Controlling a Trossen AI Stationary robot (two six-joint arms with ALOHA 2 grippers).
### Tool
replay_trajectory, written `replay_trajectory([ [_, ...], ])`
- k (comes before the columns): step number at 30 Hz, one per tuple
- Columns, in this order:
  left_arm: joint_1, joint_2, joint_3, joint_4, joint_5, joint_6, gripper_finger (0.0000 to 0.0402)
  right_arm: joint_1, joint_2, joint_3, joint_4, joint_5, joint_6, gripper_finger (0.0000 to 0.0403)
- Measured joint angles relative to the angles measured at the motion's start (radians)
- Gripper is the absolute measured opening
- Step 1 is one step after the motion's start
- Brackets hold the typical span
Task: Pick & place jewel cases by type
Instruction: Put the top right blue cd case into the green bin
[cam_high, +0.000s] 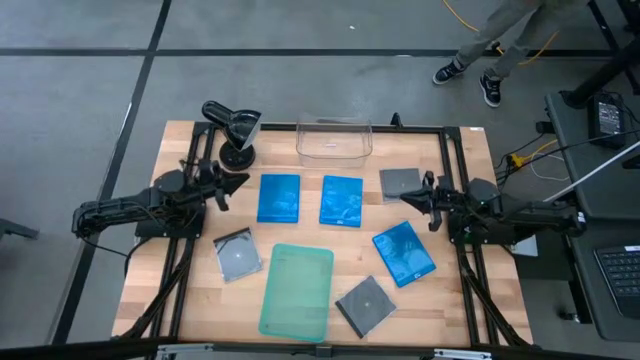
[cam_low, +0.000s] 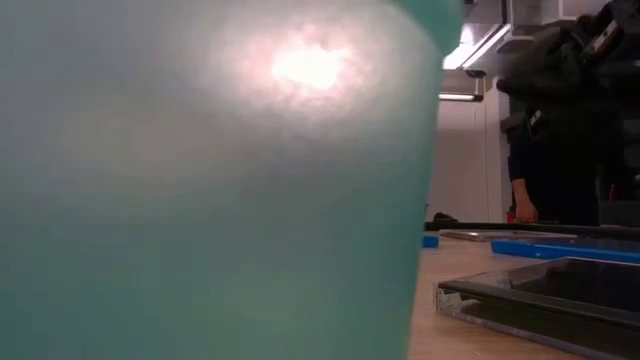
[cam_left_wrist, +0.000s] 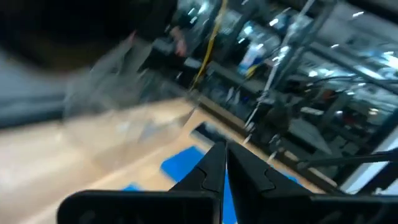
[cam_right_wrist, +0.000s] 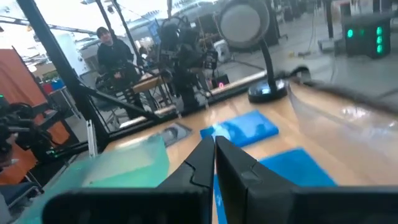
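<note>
From above: a wooden table with six disc cases spread out. Two blue cases side by side near the middle, just in front of a clear bin at the far edge. Third blue case tilted, toward the right side. One grey case just beside the right gripper, another grey case left of a pale green tray, a third grey case right of that tray near the front edge. Black desk lamp at the far left corner. Left gripper at the table's left side, just left of the nearer blue case, holding nothing. A person's legs and shoes on the floor beyond the table.

At table height: most of the picture filled by the green tray, very close. To its right a grey case lying flat, a blue case behind it, a person in dark clothes in the background.

Left wrist: fingers pressed together, closed on nothing, blue cases and the blurred clear bin beyond.

Right wrist: fingers closed together, empty, over blue cases, with the green tray, the lamp and a seated person farther off.
</note>
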Motion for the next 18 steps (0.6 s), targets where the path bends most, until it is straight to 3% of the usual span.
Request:
replay_trajectory([
  [3, 0.000, 0.003, 0.000, 0.084, -0.007, 0.032, 0.0008, 0.000, 0.043, 0.077, -0.057, 0.006, -0.043, 0.0020],
  [9, 0.000, 0.080, 0.080, 0.087, 0.031, 0.054, 0.0008, -0.001, 0.197, 0.289, -0.230, 0.060, -0.103, 0.0020],
  [18, 0.000, 0.365, 0.372, 0.083, 0.078, 0.205, 0.0010, -0.001, 0.424, 0.538, -0.316, 0.110, -0.162, 0.0020],
])
